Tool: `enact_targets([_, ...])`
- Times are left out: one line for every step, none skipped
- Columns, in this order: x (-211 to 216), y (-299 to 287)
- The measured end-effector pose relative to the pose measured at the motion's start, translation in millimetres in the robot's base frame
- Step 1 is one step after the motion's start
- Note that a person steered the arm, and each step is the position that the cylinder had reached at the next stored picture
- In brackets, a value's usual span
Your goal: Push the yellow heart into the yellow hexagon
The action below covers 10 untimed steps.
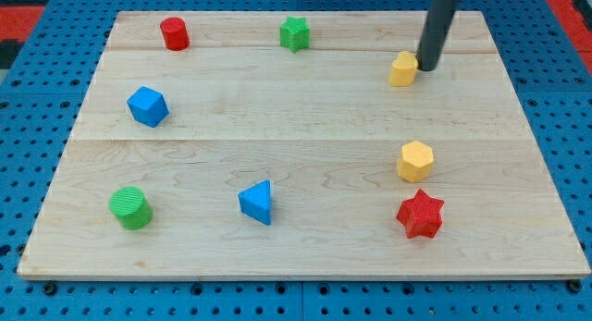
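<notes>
The yellow heart (403, 69) lies at the view's upper right on the wooden board (305, 145). My tip (428, 67) is right beside it, touching or nearly touching its right side. The dark rod rises from there out of the view's top. The yellow hexagon (415, 161) lies well below the heart, toward the view's lower right, apart from it.
A red star (421, 215) sits just below the hexagon. A blue triangle (257, 203) and a green cylinder (130, 208) lie along the bottom. A blue block (147, 106) is at the left. A red cylinder (174, 33) and a green star (294, 33) lie along the top.
</notes>
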State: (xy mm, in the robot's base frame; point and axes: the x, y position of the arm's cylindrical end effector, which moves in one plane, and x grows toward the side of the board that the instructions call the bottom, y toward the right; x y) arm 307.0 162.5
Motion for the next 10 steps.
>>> enact_targets([-18.3, -31.8])
enact_targets([1.7, -68.1])
enact_targets([7.8, -99.6])
enact_targets([11.4, -121.2])
enact_targets([20.7, -70.3])
enact_targets([70.3, -61.8])
enact_targets([96.0, -68.5])
enact_targets([90.2, -86.0])
enact_targets([128.3, -87.5])
enact_targets([156.6, -85.1])
